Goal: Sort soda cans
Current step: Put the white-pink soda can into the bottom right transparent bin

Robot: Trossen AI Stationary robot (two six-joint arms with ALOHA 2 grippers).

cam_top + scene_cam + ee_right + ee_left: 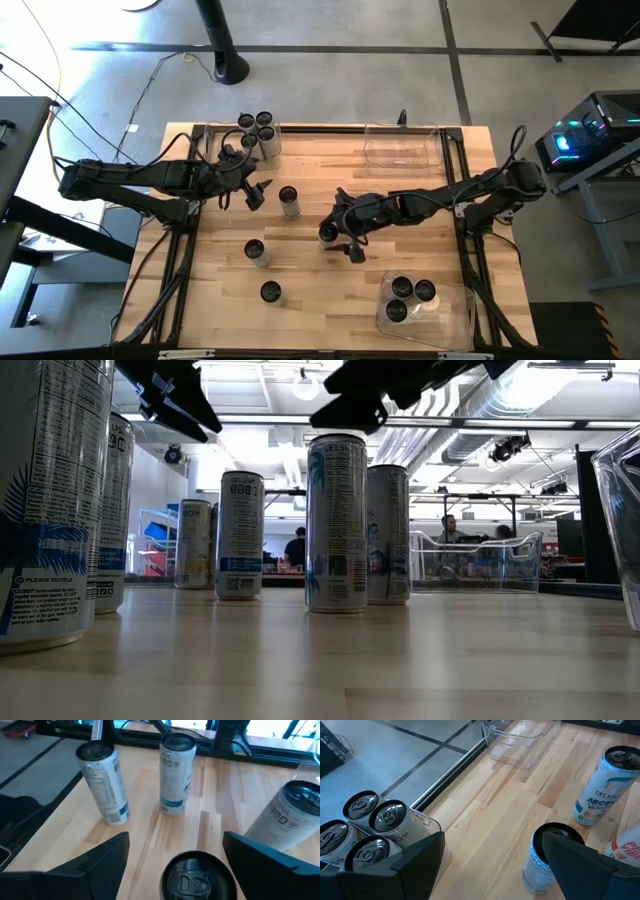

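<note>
Four soda cans stand loose and upright on the wooden table: one (289,200), one (328,232), one (256,252) and one (270,292). My right gripper (345,228) is open over the can at mid-table. In the right wrist view (175,865) its fingers stand on either side of that can's dark top (197,880) without touching it. My left gripper (255,192) is open, just left of the can (545,855), beside the far-left bin. Four more cans (370,820) stand in that bin, and three (405,295) stand in the near-right bin.
A clear bin (260,150) at the far left corner holds cans, and so does a clear bin (455,315) at the near right. A third clear bin (405,150) at the far right has nothing in it. Bare wood lies along the near edge (330,320). People show in the room beyond (450,530).
</note>
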